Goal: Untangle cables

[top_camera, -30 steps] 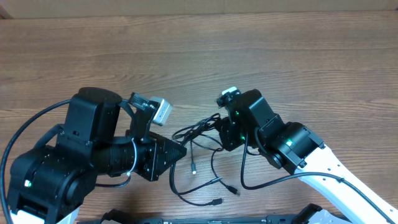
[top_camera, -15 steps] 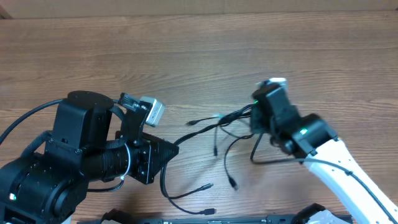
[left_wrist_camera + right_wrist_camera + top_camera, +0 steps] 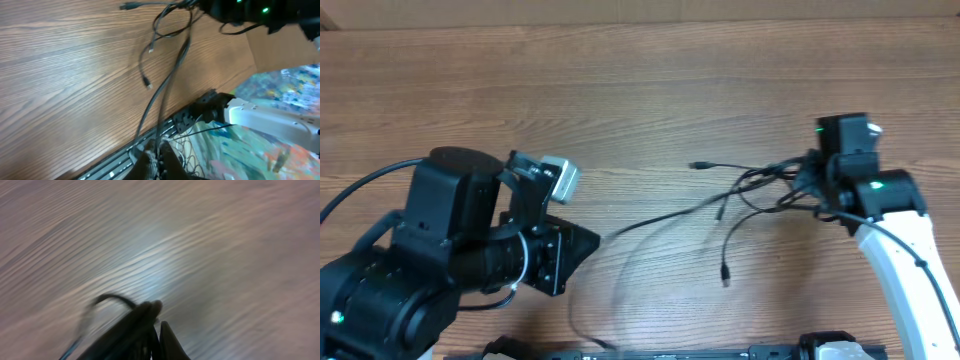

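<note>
Overhead, left tool [image 3: 592, 241] and right tool [image 3: 811, 182] each pinch cables [image 3: 740, 190] strung between them.

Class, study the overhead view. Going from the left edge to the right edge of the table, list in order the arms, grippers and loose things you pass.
left arm → left gripper, shut on one end of the cables → cables strung across the middle → right gripper, shut on the bunched end → right arm
</note>
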